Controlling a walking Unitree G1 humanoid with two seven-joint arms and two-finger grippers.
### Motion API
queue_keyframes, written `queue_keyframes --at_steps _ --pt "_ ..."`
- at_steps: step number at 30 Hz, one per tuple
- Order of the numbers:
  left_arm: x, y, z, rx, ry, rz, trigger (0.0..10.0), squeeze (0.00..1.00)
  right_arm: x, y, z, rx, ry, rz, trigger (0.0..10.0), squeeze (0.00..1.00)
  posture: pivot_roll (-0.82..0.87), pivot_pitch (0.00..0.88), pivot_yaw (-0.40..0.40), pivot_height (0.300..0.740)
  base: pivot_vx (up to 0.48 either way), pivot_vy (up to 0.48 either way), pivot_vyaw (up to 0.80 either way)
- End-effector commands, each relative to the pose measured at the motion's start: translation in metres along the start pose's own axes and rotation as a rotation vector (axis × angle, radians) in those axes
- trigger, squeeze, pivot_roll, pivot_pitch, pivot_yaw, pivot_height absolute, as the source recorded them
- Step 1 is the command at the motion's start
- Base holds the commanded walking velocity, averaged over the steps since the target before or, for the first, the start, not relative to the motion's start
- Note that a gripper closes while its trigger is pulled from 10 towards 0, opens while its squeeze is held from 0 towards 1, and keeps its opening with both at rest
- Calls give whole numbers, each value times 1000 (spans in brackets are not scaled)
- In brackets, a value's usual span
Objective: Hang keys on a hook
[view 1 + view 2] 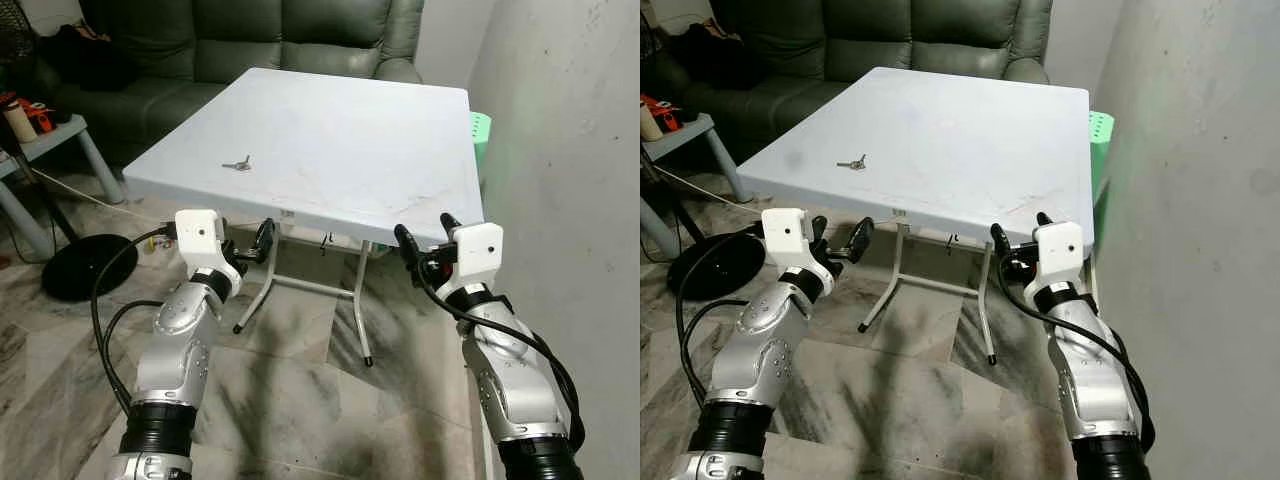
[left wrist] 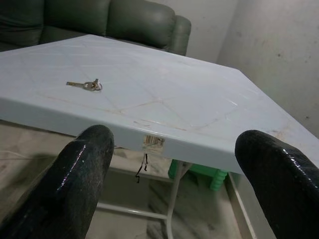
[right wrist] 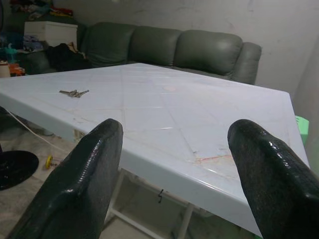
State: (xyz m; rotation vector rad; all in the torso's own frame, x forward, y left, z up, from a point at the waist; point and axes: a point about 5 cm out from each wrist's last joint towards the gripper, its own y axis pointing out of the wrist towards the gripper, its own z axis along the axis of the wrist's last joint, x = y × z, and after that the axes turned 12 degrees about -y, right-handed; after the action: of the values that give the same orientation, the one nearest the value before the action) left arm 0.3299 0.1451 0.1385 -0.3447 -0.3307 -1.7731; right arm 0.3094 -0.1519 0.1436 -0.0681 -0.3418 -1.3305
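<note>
A small bunch of keys (image 1: 238, 165) lies flat on a pale blue folding table (image 1: 340, 140), toward its near-left corner, at about eight o'clock from the table's centre in the head view. The bunch's long axis runs roughly left to right, parallel to the table's near edge; in the left wrist view the key blade points toward the left edge, with the ring at the other end.

Both arms are raised just short of the table's near edge. The left end effector (image 1: 262, 240) sits below the edge at about six o'clock from the keys, its two black fingers (image 2: 79, 179) spread wide with nothing between them. The right end effector (image 1: 425, 245) hangs by the near-right corner, at about four o'clock from the keys and well apart from them, its fingers (image 3: 84, 174) likewise parted and empty.

A green sofa (image 1: 250, 40) stands at twelve o'clock beyond the table. A green plastic stool (image 1: 481, 135) shows at three o'clock against a grey wall (image 1: 570, 150). A black round base (image 1: 85, 265) rests on the marbled floor (image 1: 300, 400) at nine o'clock.
</note>
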Motion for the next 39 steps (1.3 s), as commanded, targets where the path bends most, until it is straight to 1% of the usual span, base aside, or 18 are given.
queue_keyframes --at_steps 1,15,39 --pt "0 3 8 22 0 3 10000 0 2 -1 1 5 5 -25 10000 0 1 3 -20 740 0 285 0" --pt "-5 6 14 37 -13 22 10000 0 5 -2 0 -2 3 -38 10000 0 2 7 -19 740 0 407 0" --pt "-6 8 17 58 -29 29 10000 0 6 -2 0 -6 0 -33 10000 0 3 0 -32 740 0 456 0"
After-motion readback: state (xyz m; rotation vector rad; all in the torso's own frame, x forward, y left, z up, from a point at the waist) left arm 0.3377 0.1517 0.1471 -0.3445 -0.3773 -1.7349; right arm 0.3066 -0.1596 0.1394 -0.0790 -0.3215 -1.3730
